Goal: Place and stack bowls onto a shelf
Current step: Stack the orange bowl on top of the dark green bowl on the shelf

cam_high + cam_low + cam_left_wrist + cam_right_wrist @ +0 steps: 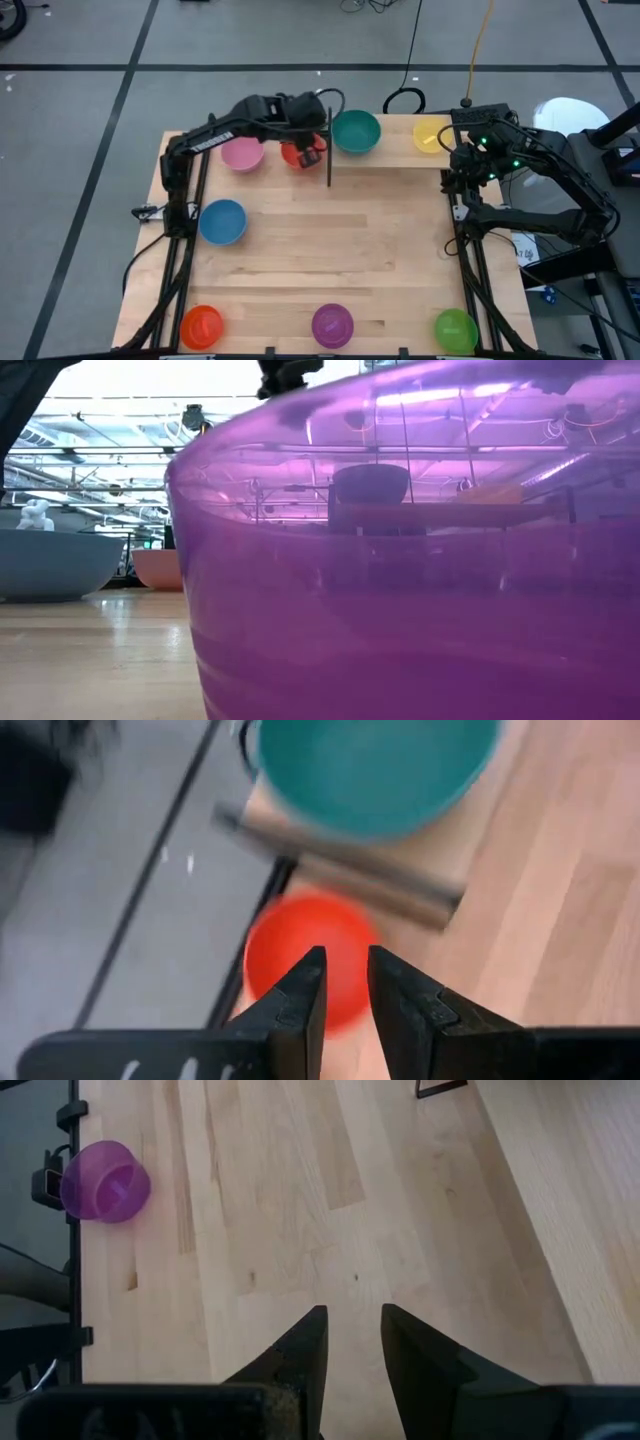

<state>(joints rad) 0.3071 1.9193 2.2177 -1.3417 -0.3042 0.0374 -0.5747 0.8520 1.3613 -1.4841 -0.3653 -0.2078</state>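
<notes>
Shelf (pixel 400 150) lies with its long axis across the table's far edge, carrying two bowls, teal (pixel 356 131) and yellow (pixel 430 133). Six more sit upright on the table: pink (pixel 242 154), red (pixel 295 153), blue (pixel 222 221), orange (pixel 201 325), purple (pixel 332 325), green (pixel 455 329). Left gripper (pixel 346 982), fingers slightly apart and empty, hangs over the red bowl; right gripper (pixel 352 1342), equally parted, waits right.

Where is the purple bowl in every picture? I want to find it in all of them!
High view: the purple bowl sits at the bottom middle, on the table's near edge.
Low view: it fills most of the picture, right up close.
Left wrist view: not in it.
Right wrist view: upper left, by the table's edge.
Shared landmark: the wooden tabletop.
</notes>
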